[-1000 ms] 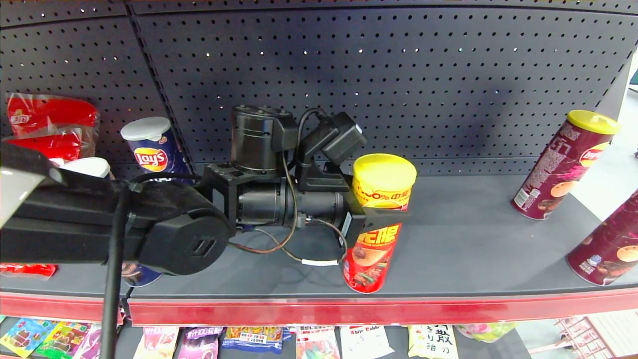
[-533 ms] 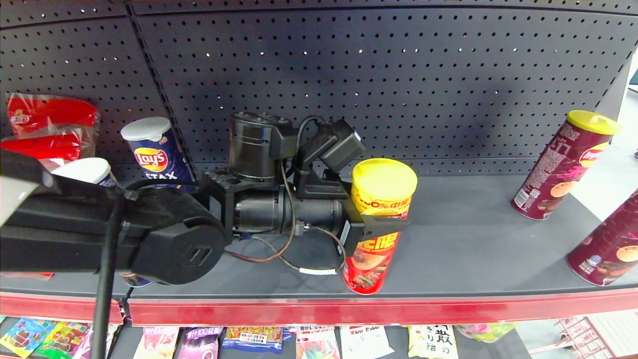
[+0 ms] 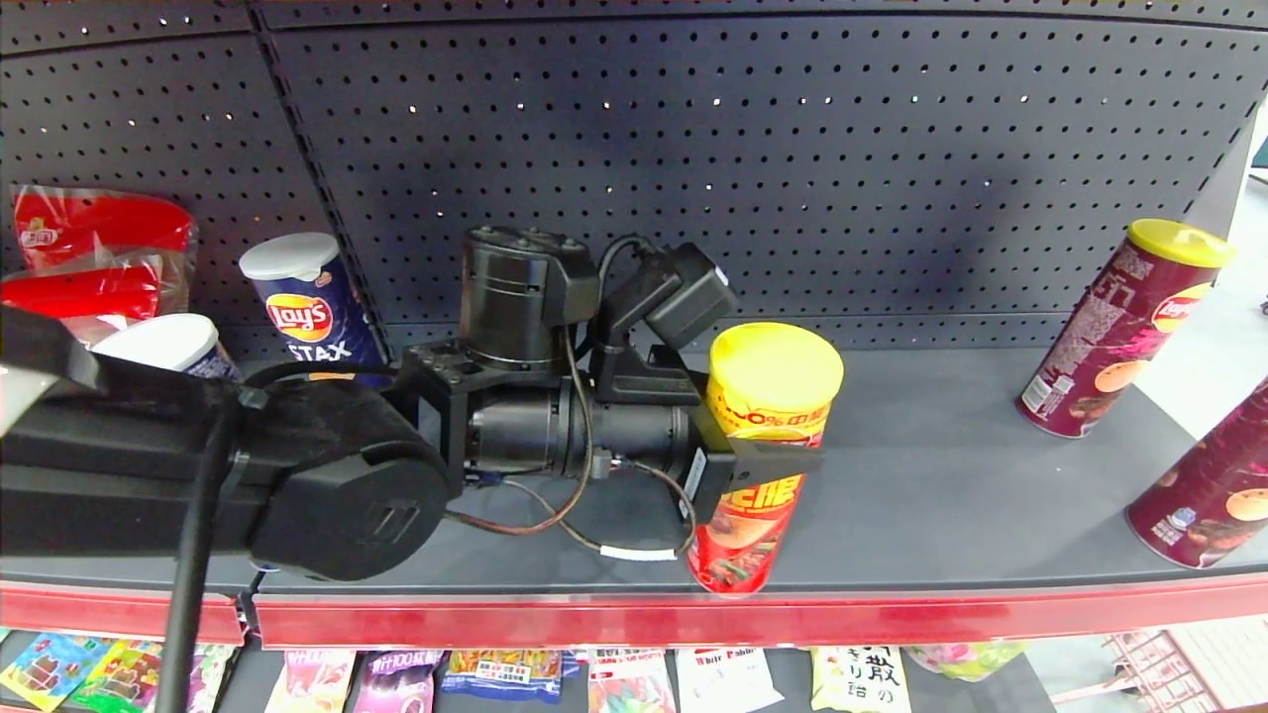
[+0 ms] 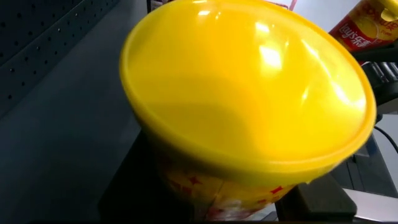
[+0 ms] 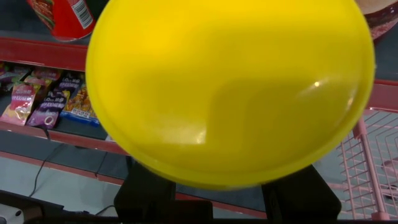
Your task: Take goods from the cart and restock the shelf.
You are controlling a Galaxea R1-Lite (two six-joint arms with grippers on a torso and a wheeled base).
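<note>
The left gripper (image 3: 761, 458), clamped on the red can (image 3: 745, 525), has drifted right and lower toward the shelf (image 3: 941, 495) front lip at centre frame; the right gripper (image 5: 224, 198) clasps a yellow-lidded can (image 5: 230, 87).

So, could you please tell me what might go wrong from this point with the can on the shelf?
The left gripper is shut on the can, whose base sits right at the shelf's red front edge; released here, it could tip off the front. The arm also lies close in front of the blue cans, so pulling back carelessly might knock them.
</note>
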